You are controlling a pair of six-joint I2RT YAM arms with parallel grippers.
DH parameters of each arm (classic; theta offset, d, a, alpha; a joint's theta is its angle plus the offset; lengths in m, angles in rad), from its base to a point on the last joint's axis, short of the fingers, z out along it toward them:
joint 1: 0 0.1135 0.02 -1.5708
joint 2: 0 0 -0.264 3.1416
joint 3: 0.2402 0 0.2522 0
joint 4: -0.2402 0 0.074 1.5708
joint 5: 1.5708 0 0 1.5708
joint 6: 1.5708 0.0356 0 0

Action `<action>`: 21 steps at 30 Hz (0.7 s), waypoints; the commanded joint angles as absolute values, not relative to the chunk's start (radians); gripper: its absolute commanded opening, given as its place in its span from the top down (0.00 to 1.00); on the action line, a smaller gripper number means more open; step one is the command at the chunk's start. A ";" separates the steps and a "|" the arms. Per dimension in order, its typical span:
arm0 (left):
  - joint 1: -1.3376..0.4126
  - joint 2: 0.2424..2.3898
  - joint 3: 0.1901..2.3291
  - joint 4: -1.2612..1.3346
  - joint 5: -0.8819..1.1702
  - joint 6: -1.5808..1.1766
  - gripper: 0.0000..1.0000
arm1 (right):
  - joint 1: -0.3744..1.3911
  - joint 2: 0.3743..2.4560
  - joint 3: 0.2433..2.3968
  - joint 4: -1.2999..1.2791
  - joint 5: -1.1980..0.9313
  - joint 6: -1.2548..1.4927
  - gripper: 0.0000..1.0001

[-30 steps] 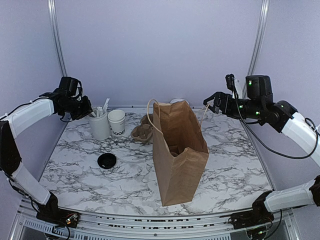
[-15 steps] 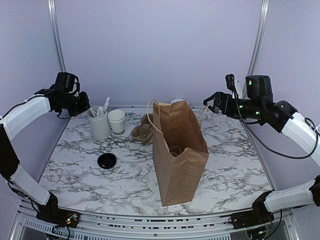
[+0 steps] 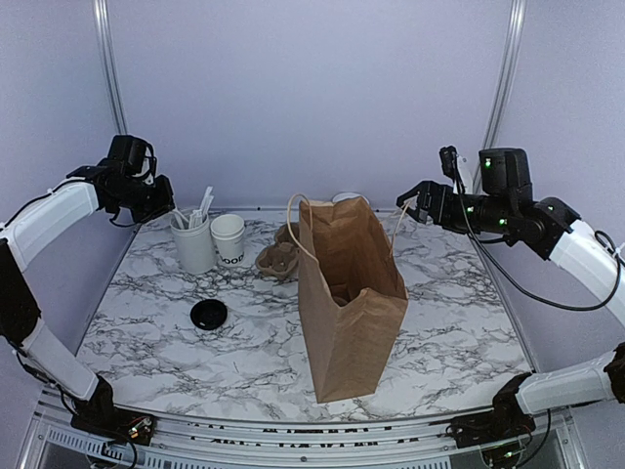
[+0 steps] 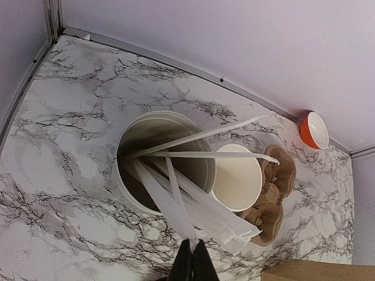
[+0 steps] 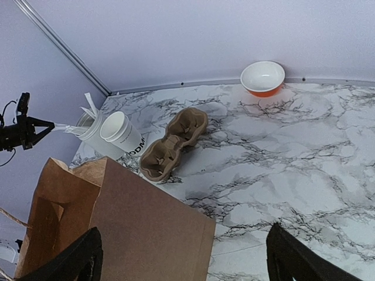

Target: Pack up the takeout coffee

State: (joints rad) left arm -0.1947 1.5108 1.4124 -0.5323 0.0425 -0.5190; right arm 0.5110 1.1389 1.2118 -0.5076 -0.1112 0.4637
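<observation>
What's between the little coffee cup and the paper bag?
A brown moulded-pulp cup tray lies between the coffee cup and the paper bag, seen in the top external view.

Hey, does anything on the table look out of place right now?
Yes. The round black plastic lid lies flat on the marble tabletop, apart from the small white paper cup, which stands open. The left fingers pinch a white stick from the tall white canister.

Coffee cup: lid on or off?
Off. The coffee cup stands open-topped, pale inside showing in the left wrist view; the black lid lies flat on the table, apart from it.
</observation>
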 commanded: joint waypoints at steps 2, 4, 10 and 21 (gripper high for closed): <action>-0.178 1.546 1.442 -0.575 0.042 -0.497 0.84 | 0.503 1.131 1.211 -0.489 -0.119 0.473 0.06; -0.179 1.547 1.446 -0.574 0.036 -0.496 0.77 | 0.502 1.127 1.208 -0.491 -0.118 0.473 0.06; -0.176 1.533 1.454 -0.574 0.011 -0.496 0.74 | 0.502 1.126 1.210 -0.491 -0.121 0.475 0.06; -0.173 1.537 1.447 -0.577 0.057 -0.458 0.74 | 0.503 1.139 1.211 -0.481 -0.127 0.474 0.06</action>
State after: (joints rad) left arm -0.1757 1.5421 1.4311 -0.5549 0.0380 -0.4847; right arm 0.5110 1.1389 1.2064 -0.5068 -0.1192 0.4675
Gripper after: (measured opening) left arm 0.265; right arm 0.937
